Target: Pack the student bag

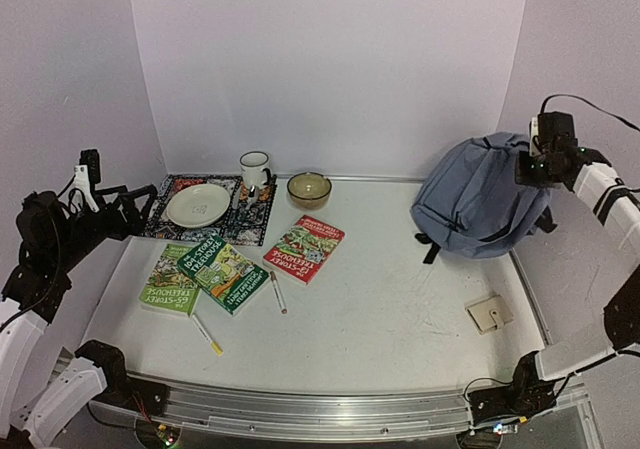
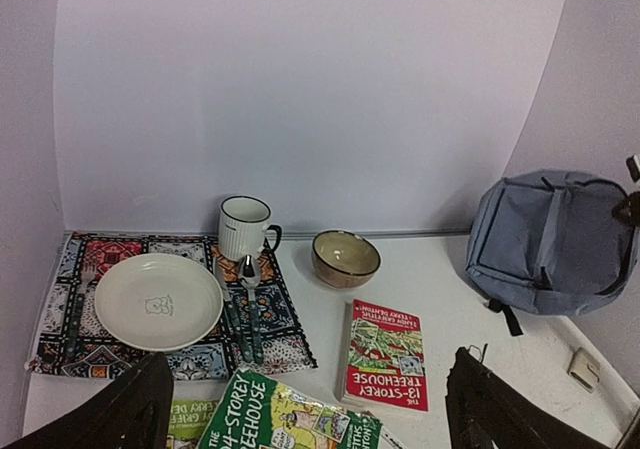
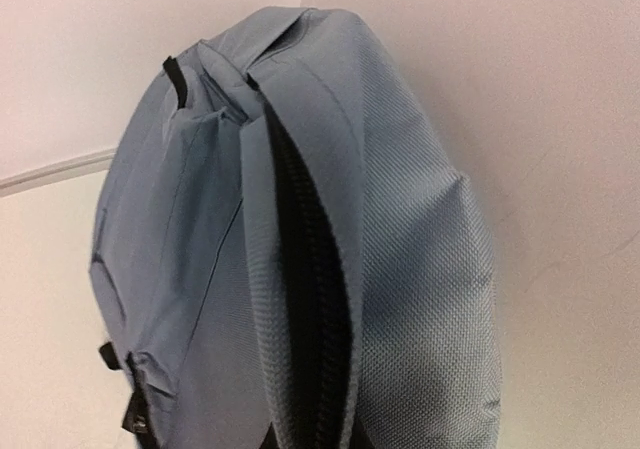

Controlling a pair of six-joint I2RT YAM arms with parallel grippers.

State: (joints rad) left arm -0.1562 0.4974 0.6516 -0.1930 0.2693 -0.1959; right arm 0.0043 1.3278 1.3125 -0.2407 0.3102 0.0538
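Observation:
The student bag (image 1: 480, 199), grey-blue with black straps, leans against the right wall at the back right. My right gripper (image 1: 536, 167) is at the bag's top right edge. In the right wrist view the bag (image 3: 420, 269) fills the frame, and its black zipper line (image 3: 315, 309) runs down into the shut jaws, which pinch the fabric fold there. My left gripper (image 2: 310, 419) hangs open above the table's left side, its dark fingers (image 2: 120, 414) framing the books, with nothing between them. In the left wrist view the bag (image 2: 545, 239) sits far right.
A red book (image 1: 305, 248), two green books (image 1: 222, 272) and two pens (image 1: 277, 291) lie left of centre. At the back left a patterned placemat (image 1: 250, 224) carries a plate (image 1: 198, 205), a mug (image 1: 254, 170) and cutlery. A bowl (image 1: 309, 189) stands beside it, and a small beige square (image 1: 490, 313) lies front right.

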